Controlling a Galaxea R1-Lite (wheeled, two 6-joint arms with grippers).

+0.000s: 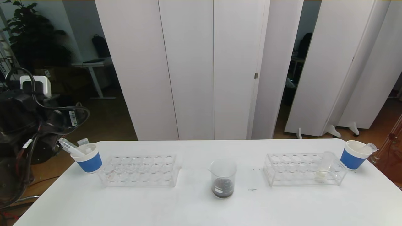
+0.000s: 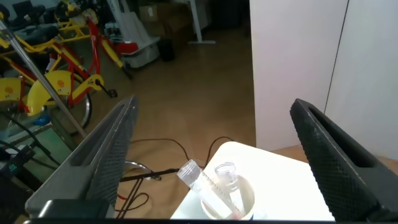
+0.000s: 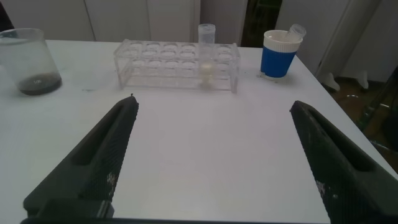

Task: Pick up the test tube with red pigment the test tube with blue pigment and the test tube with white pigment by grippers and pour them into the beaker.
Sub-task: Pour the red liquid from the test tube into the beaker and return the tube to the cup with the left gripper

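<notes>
— Clear glass, thin-walled: the beaker stood at the lower centre of the head view on the white table, with a dark pool in its bottom. Where did we find the tube for the next pour?

— The test tube with white pigment stood upright in the clear plastic rack at the right, with only a little cream liquid. The right gripper faced that rack, fingers spread wide and empty. The left gripper hung gaping and empty above the blue-sleeved paper cup at the left edge.

— Our recommendation?

— We judged that the textured pads should close high on the slick round tube, lift it straight out of its well, then tip it slowly over the beaker's rim.
</notes>
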